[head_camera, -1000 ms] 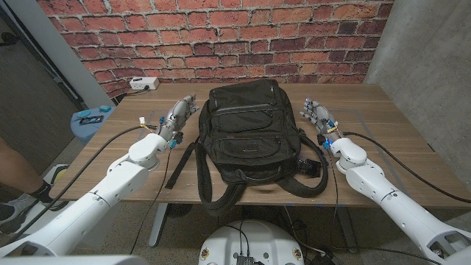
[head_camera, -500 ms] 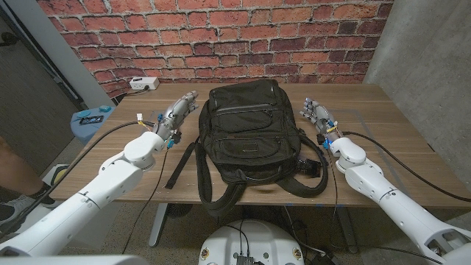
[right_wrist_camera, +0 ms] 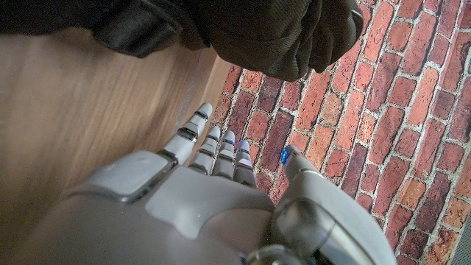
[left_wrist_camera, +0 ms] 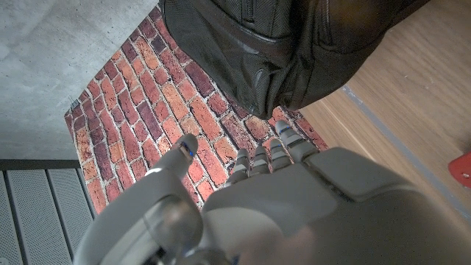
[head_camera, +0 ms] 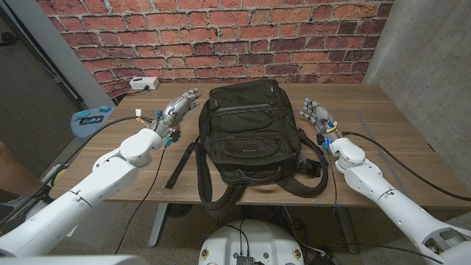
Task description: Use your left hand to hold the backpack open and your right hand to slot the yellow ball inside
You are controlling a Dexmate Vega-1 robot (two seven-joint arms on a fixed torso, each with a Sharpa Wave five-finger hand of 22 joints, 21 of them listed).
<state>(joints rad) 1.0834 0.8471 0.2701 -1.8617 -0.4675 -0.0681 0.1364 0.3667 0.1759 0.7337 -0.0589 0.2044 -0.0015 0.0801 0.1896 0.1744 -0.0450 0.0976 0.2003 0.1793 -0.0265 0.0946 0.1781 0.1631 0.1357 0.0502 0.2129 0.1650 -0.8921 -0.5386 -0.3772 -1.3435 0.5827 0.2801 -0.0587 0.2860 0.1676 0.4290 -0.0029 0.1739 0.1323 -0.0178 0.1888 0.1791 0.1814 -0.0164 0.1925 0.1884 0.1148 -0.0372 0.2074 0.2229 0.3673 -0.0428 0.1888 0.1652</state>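
Observation:
A black backpack [head_camera: 249, 131] lies in the middle of the table with its zips closed and its straps hanging over the near edge. My left hand [head_camera: 179, 107] hovers just left of the bag's upper corner, fingers stretched out and holding nothing; its wrist view shows the bag [left_wrist_camera: 294, 44] beyond the fingers [left_wrist_camera: 268, 158]. My right hand [head_camera: 316, 116] stands to the right of the bag, fingers apart and empty, with the bag [right_wrist_camera: 243, 29] close ahead in its wrist view. I see no yellow ball.
A white power strip [head_camera: 144, 84] lies at the table's back left corner. A blue object [head_camera: 90, 119] sits beside the table's left edge. A brick wall stands behind. Bare wood [head_camera: 383, 132] stretches right of my right hand.
My left arm has lifted and moved forward, bringing the hand nearer the backpack's upper left corner. The right hand and the bag have stayed put.

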